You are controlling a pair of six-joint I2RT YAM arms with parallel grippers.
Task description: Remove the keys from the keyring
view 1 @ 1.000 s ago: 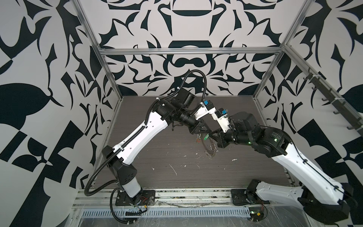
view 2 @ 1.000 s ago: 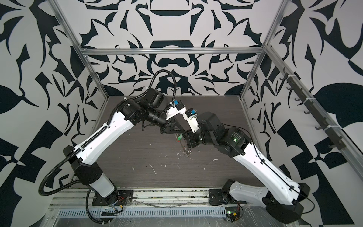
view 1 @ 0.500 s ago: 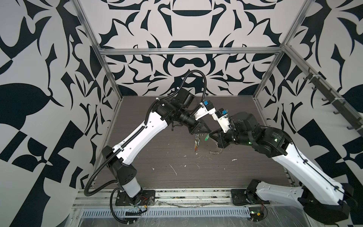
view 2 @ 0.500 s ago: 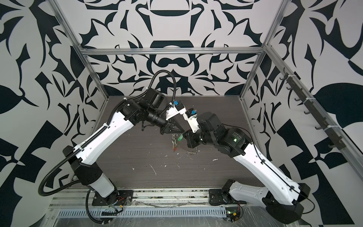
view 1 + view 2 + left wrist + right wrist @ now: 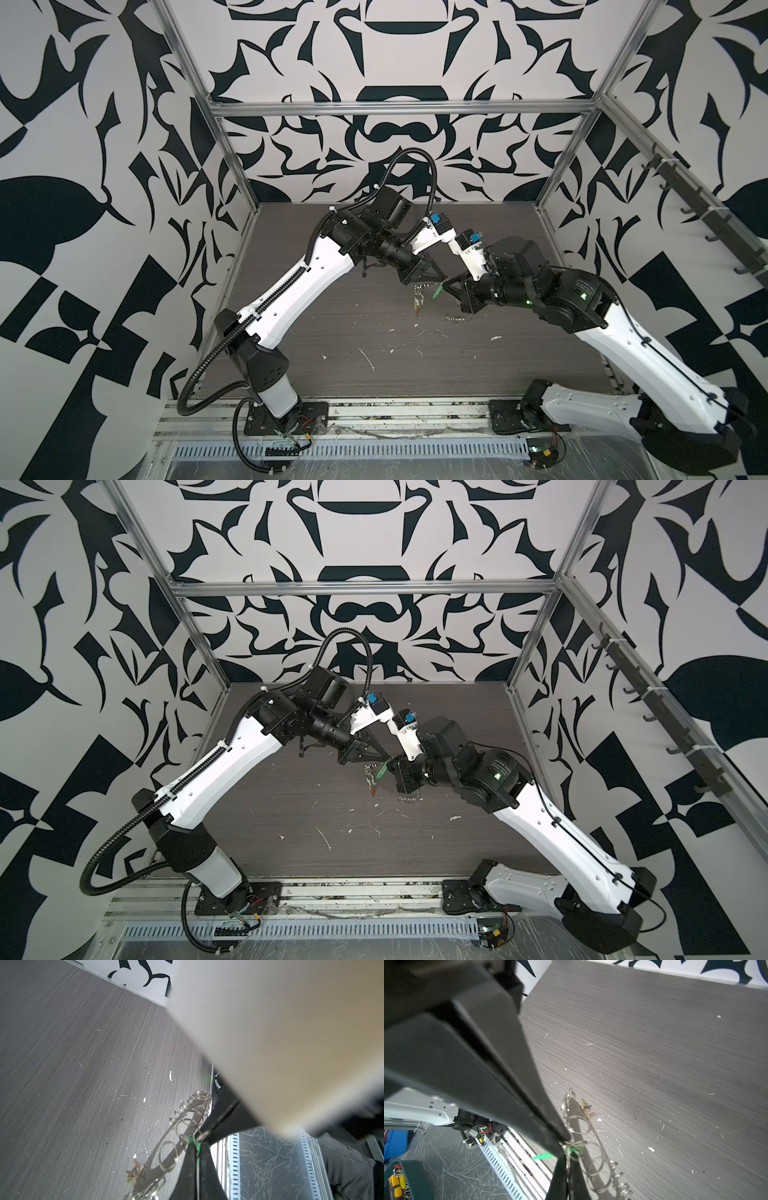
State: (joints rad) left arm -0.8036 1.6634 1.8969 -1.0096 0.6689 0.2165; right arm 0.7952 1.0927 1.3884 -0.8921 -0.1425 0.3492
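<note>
The keyring [image 5: 166, 1157] hangs in the air over the table's middle, a flat grey disc fringed with wire loops. It is seen edge-on in the right wrist view [image 5: 584, 1157]. My left gripper [image 5: 197, 1153] is shut on a green tag [image 5: 542, 1156], which also shows in both top views [image 5: 437, 289] [image 5: 382, 769]. My right gripper [image 5: 566, 1159] meets it tip to tip and is shut on one of the ring's wire loops. Small keys [image 5: 135, 1169] with red and yellow tags dangle from the far rim [image 5: 586, 1108] [image 5: 417, 303].
White scraps [image 5: 368, 359] litter the grey table. Some of the keyring's silvery wire loops hang in the air below the right gripper. A slotted metal rail [image 5: 353, 449] runs along the front edge. A dark container [image 5: 396, 1184] with yellow tags sits beyond it.
My left gripper has closed onto the green tag. The keyring has lifted from hanging low under the right gripper to sit level between the two fingertips.
</note>
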